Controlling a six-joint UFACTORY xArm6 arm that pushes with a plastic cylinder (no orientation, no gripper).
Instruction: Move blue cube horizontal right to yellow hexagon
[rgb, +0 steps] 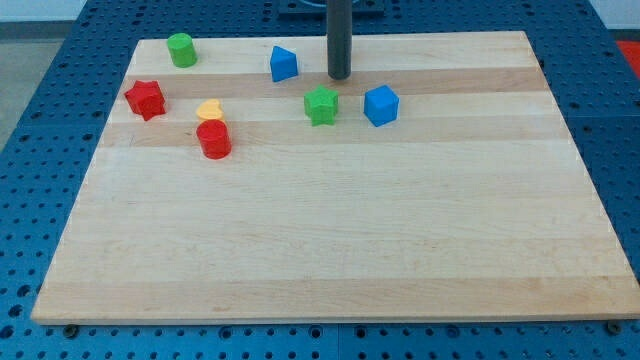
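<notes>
The blue cube (381, 105) lies on the wooden board (330, 240) right of centre in the upper part. The small yellow block (209, 108) lies far to its left, touching the top of a red cylinder (214, 139); its shape is hard to make out. My tip (339, 76) rests on the board up and to the left of the blue cube, clear of it. It is just above a green star (321, 105), which lies left of the cube.
A second blue block (284, 64), wedge-like, lies left of my tip. A green cylinder (181, 49) stands near the top left corner. A red star (145, 98) lies near the left edge. The board rests on a blue perforated table (30, 150).
</notes>
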